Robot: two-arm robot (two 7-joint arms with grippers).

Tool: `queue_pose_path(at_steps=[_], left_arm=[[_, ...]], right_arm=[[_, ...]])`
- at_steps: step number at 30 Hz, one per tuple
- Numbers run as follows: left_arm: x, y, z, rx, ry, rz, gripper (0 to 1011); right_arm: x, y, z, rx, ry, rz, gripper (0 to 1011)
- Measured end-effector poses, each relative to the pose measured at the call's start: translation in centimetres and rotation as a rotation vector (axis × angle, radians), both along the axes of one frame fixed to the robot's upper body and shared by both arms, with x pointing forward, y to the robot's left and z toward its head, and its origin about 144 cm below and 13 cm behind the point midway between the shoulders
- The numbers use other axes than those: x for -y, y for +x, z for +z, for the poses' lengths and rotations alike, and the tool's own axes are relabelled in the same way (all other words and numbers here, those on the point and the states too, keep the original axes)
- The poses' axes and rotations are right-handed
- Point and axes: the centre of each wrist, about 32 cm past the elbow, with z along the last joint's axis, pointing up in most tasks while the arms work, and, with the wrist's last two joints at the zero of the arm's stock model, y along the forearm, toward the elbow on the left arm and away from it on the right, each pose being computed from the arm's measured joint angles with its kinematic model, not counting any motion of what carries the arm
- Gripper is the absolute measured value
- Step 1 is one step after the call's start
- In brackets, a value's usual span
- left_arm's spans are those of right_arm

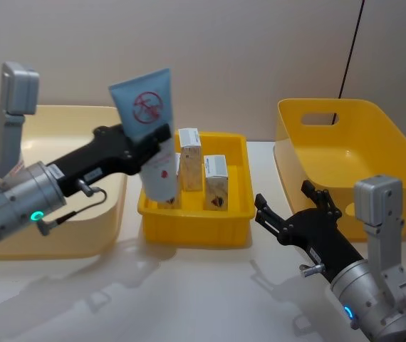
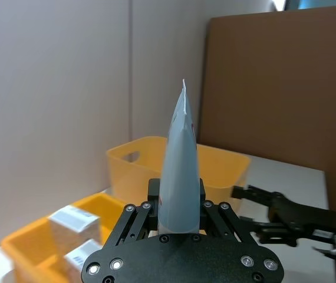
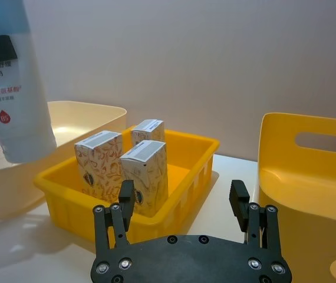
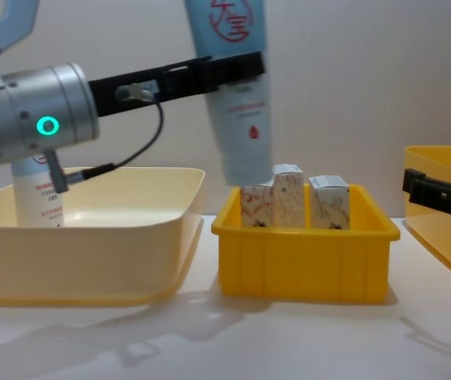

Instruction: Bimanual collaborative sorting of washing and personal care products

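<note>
Right end effector [image 3: 183,191] fingers apart; three cartons [image 3: 145,177] (upright) in yellow tray [image 3: 200,162]; tube [image 3: 12,100] beside tray.

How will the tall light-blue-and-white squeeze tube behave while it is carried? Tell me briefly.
The light-blue-and-white plastic squeeze tube, pinched mid-body by the left hand, probably dents softly rather than staying stiff. Its smooth, tapering body could slip through the grip.

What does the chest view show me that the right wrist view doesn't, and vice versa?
Chest view, not right wrist: the silver part of the left arm, in front of the cream bin. Right wrist, not chest: a clear look at the right end effector's fingers, open and empty, plus the handle slot in the yellow bin. Both: the held tube and the yellow tray, with three cartons upright inside it.
</note>
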Motion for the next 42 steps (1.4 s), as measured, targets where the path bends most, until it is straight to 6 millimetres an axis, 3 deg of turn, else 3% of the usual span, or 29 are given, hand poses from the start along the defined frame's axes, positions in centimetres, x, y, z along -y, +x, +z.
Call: queue_pose_path(at_steps=[16, 42], left_arm=[[3.4, 0.4, -1.0, -0.001, -0.031, -0.194, 303], [4.6, 0.4, -1.4, -0.001, -0.043, -0.257, 303]], right_arm=[[0.1, 0.0, 0.1, 0.001, 0.003, 0.016, 1001], [3.6, -0.6, 2.2, -0.004, 0.094, 0.327, 1001]])
